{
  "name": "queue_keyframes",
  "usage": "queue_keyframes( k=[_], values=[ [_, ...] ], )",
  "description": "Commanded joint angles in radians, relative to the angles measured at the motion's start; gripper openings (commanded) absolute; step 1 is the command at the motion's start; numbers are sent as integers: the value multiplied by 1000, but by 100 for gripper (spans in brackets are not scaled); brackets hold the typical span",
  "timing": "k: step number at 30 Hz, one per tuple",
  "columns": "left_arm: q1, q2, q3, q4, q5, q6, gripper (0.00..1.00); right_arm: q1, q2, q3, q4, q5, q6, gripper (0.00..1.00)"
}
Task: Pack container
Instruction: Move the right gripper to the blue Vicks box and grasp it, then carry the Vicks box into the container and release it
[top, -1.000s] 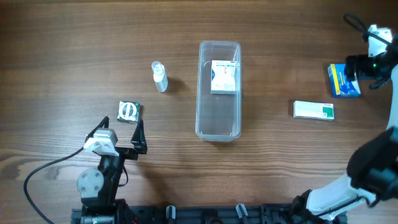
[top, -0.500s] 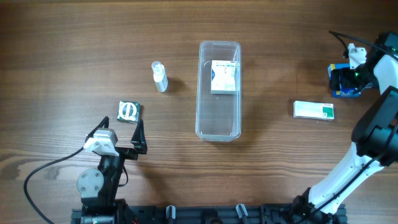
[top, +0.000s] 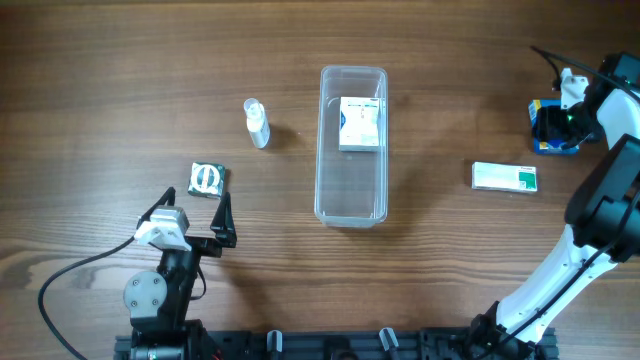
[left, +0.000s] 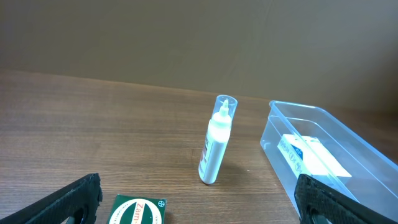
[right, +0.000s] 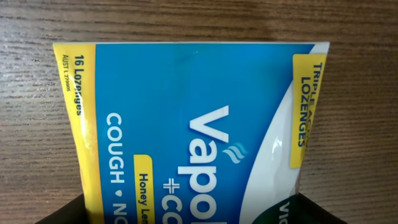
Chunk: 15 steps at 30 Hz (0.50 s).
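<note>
Blue lozenge box (right: 186, 124) near three o'clock sat between the jaws of the right gripper (right: 193, 211); they had pinched it. Meanwhile the left gripper (top: 190, 218) gaped empty and the container (top: 350, 195) sat centre. An edge-only grip might let the box twist and drop short.

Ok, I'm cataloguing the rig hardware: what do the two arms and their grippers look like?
The left arm is black with a round grey joint disc, a white wrist block and a black cable trailing off. Its left gripper has two black fingers. The right arm is black above a white lower link, with a green light and thin black wires near the right gripper.
</note>
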Motion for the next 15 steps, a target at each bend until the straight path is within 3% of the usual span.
queue_keyframes(
  k=[1, 7, 11, 15],
  values=[
    [9, 0, -5, -4, -5, 8, 100, 0, 17, 17, -18, 24, 69, 69],
    [9, 0, -5, -4, -5, 8, 100, 123, -200, 27, -49, -85, 146, 67],
    [9, 0, -5, -4, -5, 8, 100, 324, -406, 27, -119, -86, 238, 66],
    [9, 0, -5, -4, -5, 8, 100, 597, -515, 27, -174, -89, 469, 66]
  ],
)
